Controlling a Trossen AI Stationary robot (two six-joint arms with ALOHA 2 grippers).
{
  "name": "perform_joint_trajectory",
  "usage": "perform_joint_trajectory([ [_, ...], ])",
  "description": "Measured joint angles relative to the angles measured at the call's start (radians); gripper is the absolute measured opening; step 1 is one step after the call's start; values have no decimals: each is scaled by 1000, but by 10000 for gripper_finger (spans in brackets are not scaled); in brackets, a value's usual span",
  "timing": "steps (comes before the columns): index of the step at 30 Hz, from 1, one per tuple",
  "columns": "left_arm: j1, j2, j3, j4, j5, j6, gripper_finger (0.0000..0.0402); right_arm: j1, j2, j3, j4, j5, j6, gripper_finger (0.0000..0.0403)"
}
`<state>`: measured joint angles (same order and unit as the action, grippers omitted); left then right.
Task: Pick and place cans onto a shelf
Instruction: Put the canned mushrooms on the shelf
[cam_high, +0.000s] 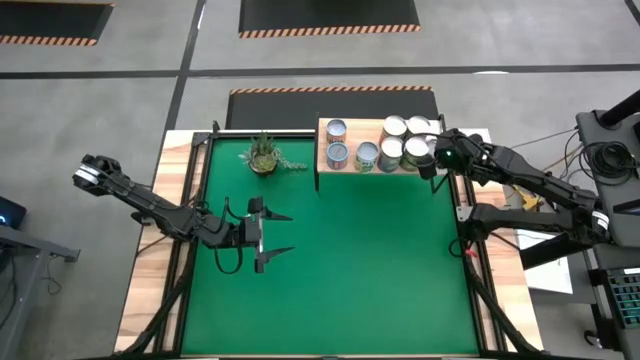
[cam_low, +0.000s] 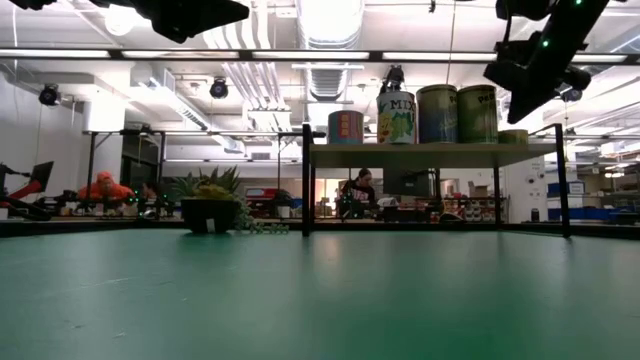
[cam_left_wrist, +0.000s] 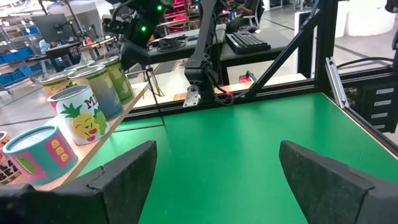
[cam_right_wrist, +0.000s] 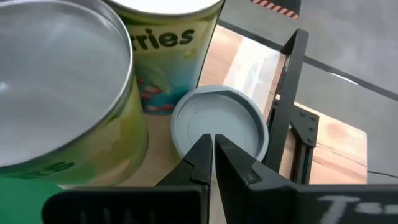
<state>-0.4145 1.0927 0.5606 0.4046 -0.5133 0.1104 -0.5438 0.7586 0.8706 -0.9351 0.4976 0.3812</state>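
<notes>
Apparently done — cans (cam_high: 391, 149) all on shelf (cam_high: 325, 161); right gripper (cam_right_wrist: 213, 144) pinched closed, empty; left gripper (cam_high: 268, 235) spread wide, empty.

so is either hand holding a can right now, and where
Neither. The left hand is open over the green mat; the right hand is shut on nothing above the wooden shelf.

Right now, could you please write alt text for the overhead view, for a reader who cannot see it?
Seen from above, cans crowd a wooden shelf at the far edge of a green table, with the right hand shut beside them. The left hand hangs open over the mat, and a potted plant stands left of the shelf.
</notes>
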Motion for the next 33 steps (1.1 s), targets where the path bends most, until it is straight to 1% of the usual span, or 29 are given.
perform_joint_trajectory([
  [10,0,0,0,-1,0,0,320,0,2,-28,5,-1,19,9],
  [18,0,0,0,0,0,0,320,0,2,-23,-29,-51,28,9],
  [21,0,0,0,0,0,0,320,0,2,2,-81,-63,41,9],
  [27,0,0,0,7,0,0,320,0,2,100,-181,-64,65,9],
  [30,0,0,0,6,0,0,320,0,1,134,-182,-63,65,9],
  [33,0,0,0,6,0,0,320,0,1,132,-161,-55,65,9],
])
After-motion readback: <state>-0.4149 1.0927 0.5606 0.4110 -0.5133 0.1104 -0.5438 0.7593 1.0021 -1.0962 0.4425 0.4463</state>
